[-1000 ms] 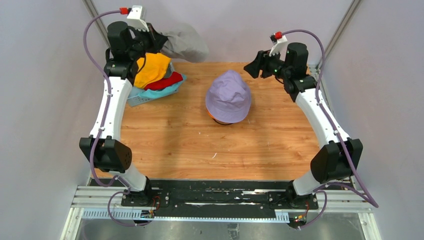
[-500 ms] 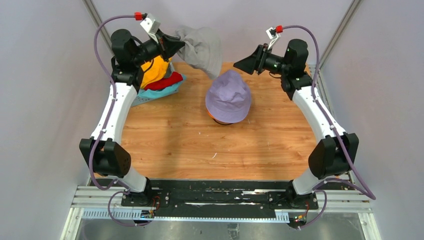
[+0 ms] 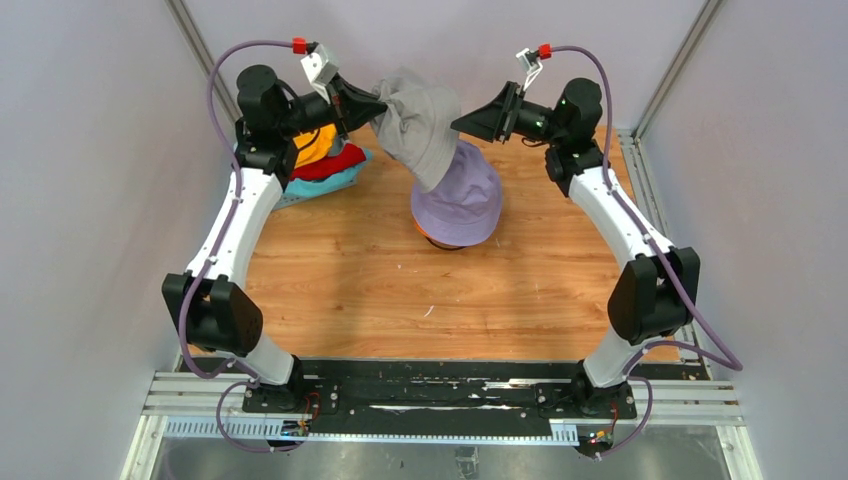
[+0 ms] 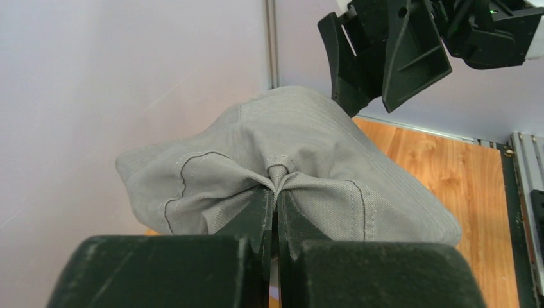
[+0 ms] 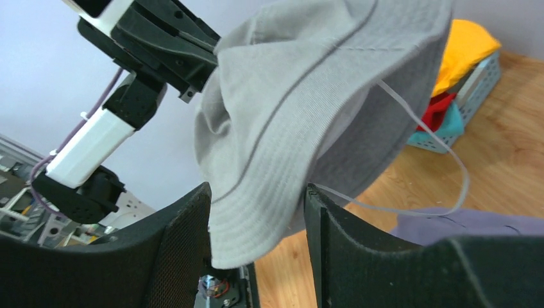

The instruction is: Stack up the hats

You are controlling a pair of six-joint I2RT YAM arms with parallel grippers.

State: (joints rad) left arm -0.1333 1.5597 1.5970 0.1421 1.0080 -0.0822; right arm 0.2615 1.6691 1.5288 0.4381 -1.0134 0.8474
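My left claw point(image 3: 377, 100) is pinched shut on a bunched fold of the grey hat point(image 3: 420, 125), which it holds in the air over the far side of the desk point(image 3: 350, 270). The hat's free brim hangs down and to the right, over the crown of the lavender hat point(image 3: 458, 190) at desk centre; I can't tell if they touch. My right claw point(image 3: 464, 122) is about half open and faces that brim. In its wrist view the brim edge sits between the fingers, ungripped. The right claw is nearest the loose side, so it likely closes there next.
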